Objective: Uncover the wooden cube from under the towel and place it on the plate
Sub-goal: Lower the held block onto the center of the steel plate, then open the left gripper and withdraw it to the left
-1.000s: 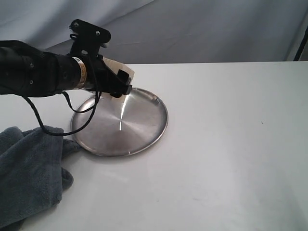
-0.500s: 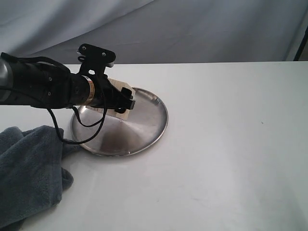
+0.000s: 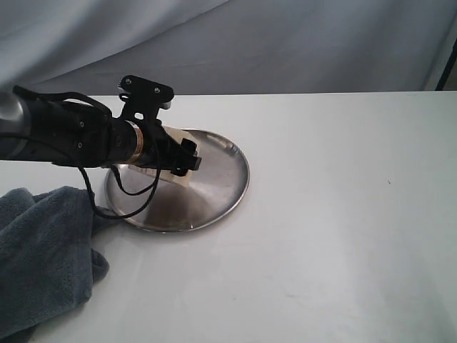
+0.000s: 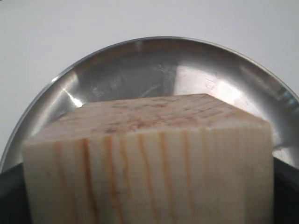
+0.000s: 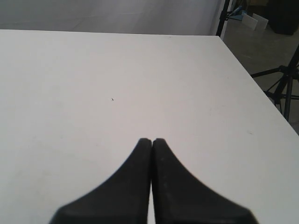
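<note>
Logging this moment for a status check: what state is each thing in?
wooden cube: uncovered, gripped, low over the plate; contact unclear.
towel: bunched aside, off the cube.
plate: flat on the table, under the cube.
left claw: shut on the wooden cube.
right claw: shut, empty.

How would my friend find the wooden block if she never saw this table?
Look on the white table for the round shiny plate. Over the plate, the left claw grips a pale wooden cube with darker grain stripes. It is the only wooden thing: the plate is metal and the towel is dark and fluffy.
</note>
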Tool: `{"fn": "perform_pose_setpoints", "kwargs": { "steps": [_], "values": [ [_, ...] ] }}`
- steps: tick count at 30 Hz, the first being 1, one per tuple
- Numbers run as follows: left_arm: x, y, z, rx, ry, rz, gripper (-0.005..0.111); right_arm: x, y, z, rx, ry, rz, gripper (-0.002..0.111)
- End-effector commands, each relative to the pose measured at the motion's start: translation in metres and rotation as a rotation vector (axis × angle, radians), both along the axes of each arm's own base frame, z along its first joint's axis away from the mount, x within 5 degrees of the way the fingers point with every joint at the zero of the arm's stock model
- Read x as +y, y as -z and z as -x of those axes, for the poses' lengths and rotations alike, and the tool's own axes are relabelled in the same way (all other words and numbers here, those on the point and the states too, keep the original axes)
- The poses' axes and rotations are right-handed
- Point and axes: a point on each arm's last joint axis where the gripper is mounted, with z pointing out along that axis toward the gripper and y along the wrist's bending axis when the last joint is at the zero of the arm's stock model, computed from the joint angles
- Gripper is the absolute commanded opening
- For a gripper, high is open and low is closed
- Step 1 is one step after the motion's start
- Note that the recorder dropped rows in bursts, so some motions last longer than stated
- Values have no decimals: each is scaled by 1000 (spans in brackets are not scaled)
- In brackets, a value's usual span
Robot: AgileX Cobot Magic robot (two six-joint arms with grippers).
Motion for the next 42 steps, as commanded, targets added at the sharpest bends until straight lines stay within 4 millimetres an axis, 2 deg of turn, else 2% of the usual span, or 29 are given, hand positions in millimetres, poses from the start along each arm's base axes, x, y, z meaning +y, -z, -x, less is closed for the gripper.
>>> {"fn": "perform_pose_setpoints", "kwargs": {
  "steps": [1, 11, 13, 14, 16, 18, 20, 23, 36, 39, 42],
  "values": [
    [-1, 0, -2, 3, -7, 19, 0, -1, 0, 0, -5, 7, 3, 0],
    [-5, 11, -2, 30, 19, 35, 0, -1, 0, 0, -5, 7, 3, 0],
    [-2, 12, -3, 30, -10, 13, 5, -1, 0, 0, -5, 7, 3, 0],
    [0, 12, -4, 28, -26, -4, 10, -1, 0, 0, -5, 7, 3, 0],
    [3, 12, -4, 24, -45, -28, 28, -1, 0, 0, -5, 7, 3, 0],
    [3, 12, -4, 24, -45, -28, 48, -1, 0, 0, -5, 7, 3, 0],
    [2, 12, -4, 25, -39, -22, 74, -1, 0, 0, -5, 7, 3, 0],
    [2, 12, -4, 20, -23, -33, 103, -1, 0, 0, -5, 7, 3, 0],
    [1, 7, -4, -3, 15, -52, 105, -1, 0, 0, -5, 7, 3, 0],
    [2, -10, -3, -44, 10, -37, 105, -1, 0, 0, -5, 7, 3, 0],
    [7, -65, 5, -162, -7, 26, 105, -1, 0, 0, -5, 7, 3, 0]
  ]
}}
